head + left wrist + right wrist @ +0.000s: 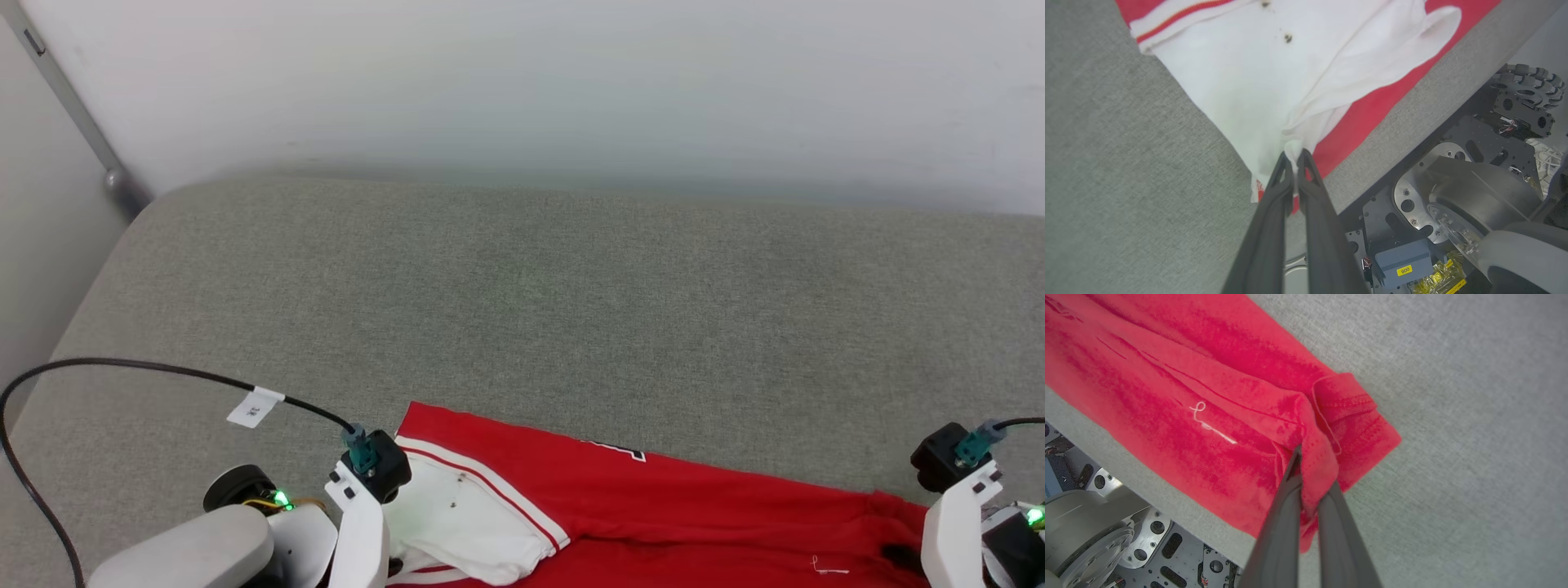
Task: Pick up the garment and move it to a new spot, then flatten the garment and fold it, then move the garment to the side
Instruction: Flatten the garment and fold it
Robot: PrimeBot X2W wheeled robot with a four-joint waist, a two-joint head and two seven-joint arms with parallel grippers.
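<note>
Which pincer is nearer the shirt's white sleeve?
Left. The left pincer is shut on the white sleeve itself; the right pincer is shut on the red hem at the shirt's opposite end.

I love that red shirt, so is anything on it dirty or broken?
Yes. The jersey has small dark spots on its white sleeve, like stains, and a loose white thread curls on the red cloth.
</note>
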